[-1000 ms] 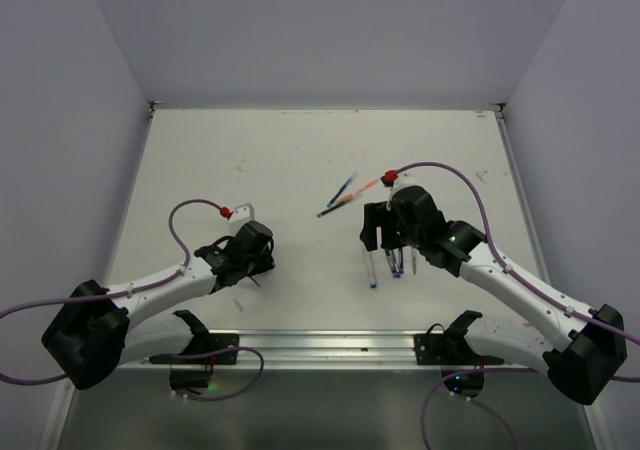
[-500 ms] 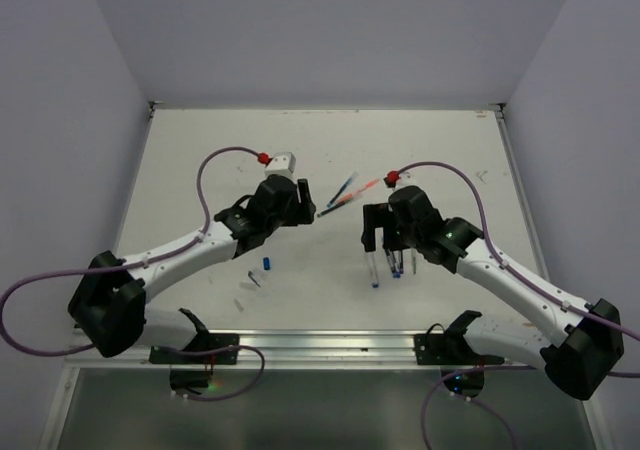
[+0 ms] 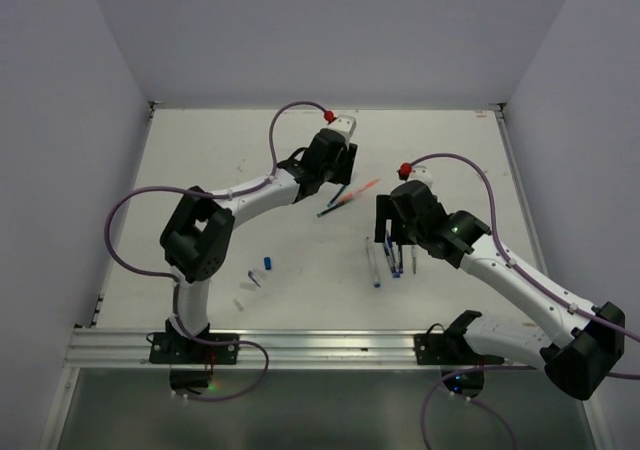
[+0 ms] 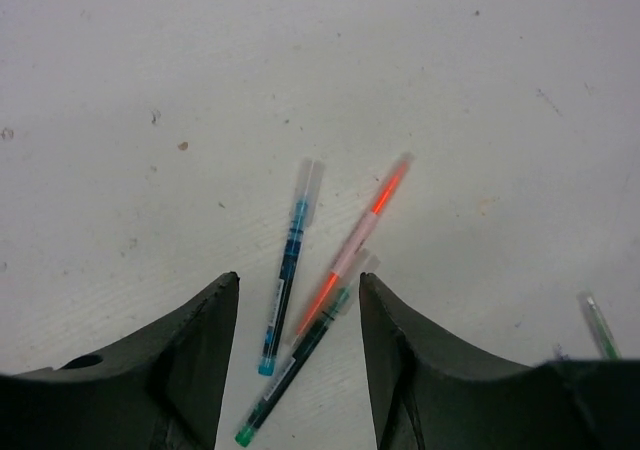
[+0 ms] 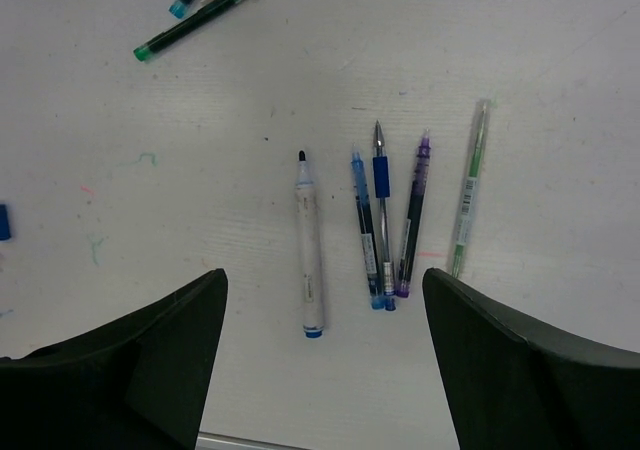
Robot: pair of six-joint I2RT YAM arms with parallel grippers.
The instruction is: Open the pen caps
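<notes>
The left gripper [image 4: 296, 288] hovers, jaws wide and empty, over three capped pens on the bench [image 4: 150, 70]. It should straddle only the blue pen [image 4: 288, 270], which lies just beside the crossed orange-red pen [image 4: 358, 235] and green pen [image 4: 298, 355]. That leaves its cap [image 4: 310, 182] exposed for the right gripper [image 5: 322, 278], whose jaws also gape empty.

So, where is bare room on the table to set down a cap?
Bare: the far-left table, left of the left claw; also the near middle, between the blue cap and the row of uncapped pens. Crowded: the three clustered pens under the left claw.
</notes>
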